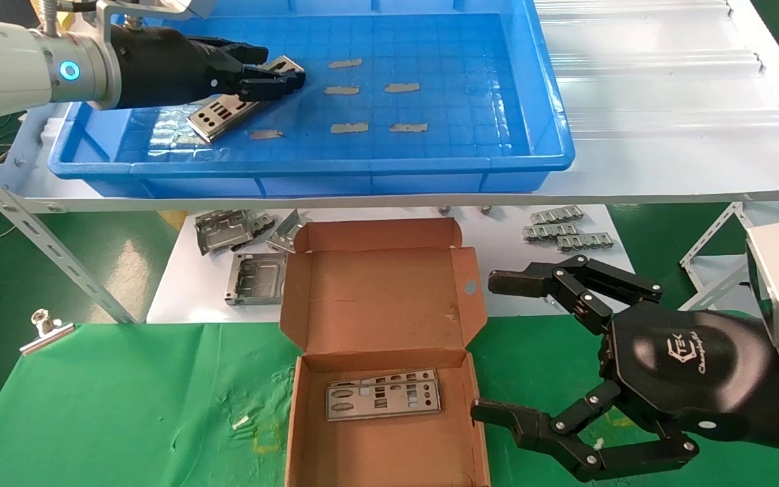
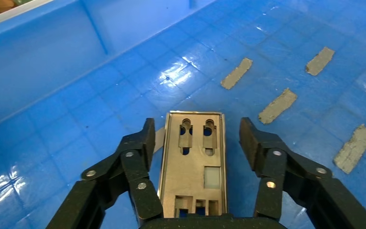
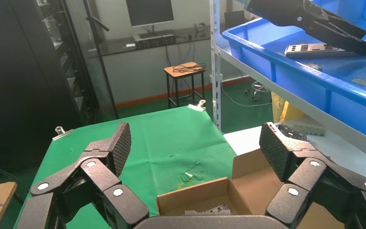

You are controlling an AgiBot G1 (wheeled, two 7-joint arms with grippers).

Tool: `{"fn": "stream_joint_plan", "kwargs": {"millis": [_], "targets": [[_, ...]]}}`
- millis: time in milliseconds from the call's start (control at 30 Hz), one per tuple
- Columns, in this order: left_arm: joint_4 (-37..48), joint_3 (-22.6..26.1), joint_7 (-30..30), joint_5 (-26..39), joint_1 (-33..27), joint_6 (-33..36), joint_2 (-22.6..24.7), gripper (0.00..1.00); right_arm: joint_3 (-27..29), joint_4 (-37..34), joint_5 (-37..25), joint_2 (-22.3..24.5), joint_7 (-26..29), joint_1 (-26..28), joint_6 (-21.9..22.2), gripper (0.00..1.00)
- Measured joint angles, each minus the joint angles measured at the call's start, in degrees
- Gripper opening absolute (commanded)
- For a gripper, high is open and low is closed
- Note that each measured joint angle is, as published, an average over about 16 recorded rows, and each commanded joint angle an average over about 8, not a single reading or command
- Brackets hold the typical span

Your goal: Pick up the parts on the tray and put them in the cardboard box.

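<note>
With our left gripper (image 2: 194, 143) spread astride the part (image 2: 195, 162) in the tray (image 1: 538, 81), we should close squarely on its long edges; our right gripper (image 1: 498, 345) waits spread beside the box (image 1: 295, 419).

Workshop: metal shelving (image 3: 215, 62), server racks (image 3: 74, 71), green floor.

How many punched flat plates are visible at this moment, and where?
3. One plate lies in the tray, between the open fingers of the left gripper. Two overlapping plates lie in the cardboard box; more could be hidden beneath.
</note>
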Motion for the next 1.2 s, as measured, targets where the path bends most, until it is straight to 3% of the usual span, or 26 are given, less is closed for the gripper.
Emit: {"fn": "stream_joint_plan", "kwargs": {"millis": [100,167,1200], "targets": [[-0.07,-0.04,0.01,-0.05,0.01,0.15,-0.03,0.08,0.00,0.00,0.00,0.00,0.00,0.00,0.00,1.00],[-0.10,-0.06,0.02,-0.08,0.02,0.23,-0.05,0.00,0.00,0.00,0.00,0.00,0.00,0.00,0.00,1.00],[-0.34,-0.25,0.26,-0.34,-0.20,-0.12,-0.18,0.00,0.00,0.00,0.00,0.00,0.00,0.00,0.00,1.00]]}}
